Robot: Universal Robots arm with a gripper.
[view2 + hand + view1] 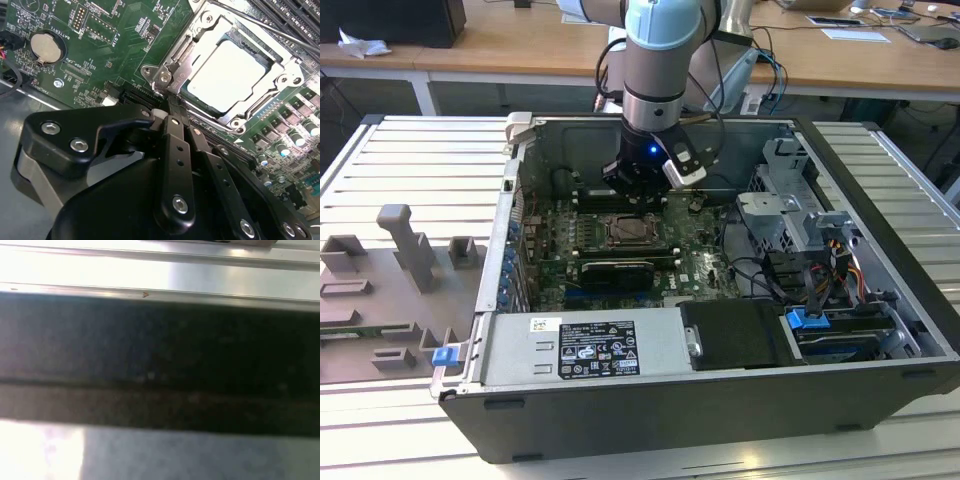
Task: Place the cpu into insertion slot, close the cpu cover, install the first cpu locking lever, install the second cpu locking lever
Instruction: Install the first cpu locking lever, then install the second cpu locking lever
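Reaching down into case, hand (172, 107) clenched beside cpu cover (280, 67) over cpu (227, 75).

Exterior view: high, looking down into the open computer case (720, 400). Second wrist view: close over the pincer (172, 107), facing the motherboard (115, 45), shared with exterior. First wrist view: pressed against a dark band (160, 360).

Your frames: white label (596, 350) on power supply carried print too small to read; green board (125, 40) lettering likewise illegible.
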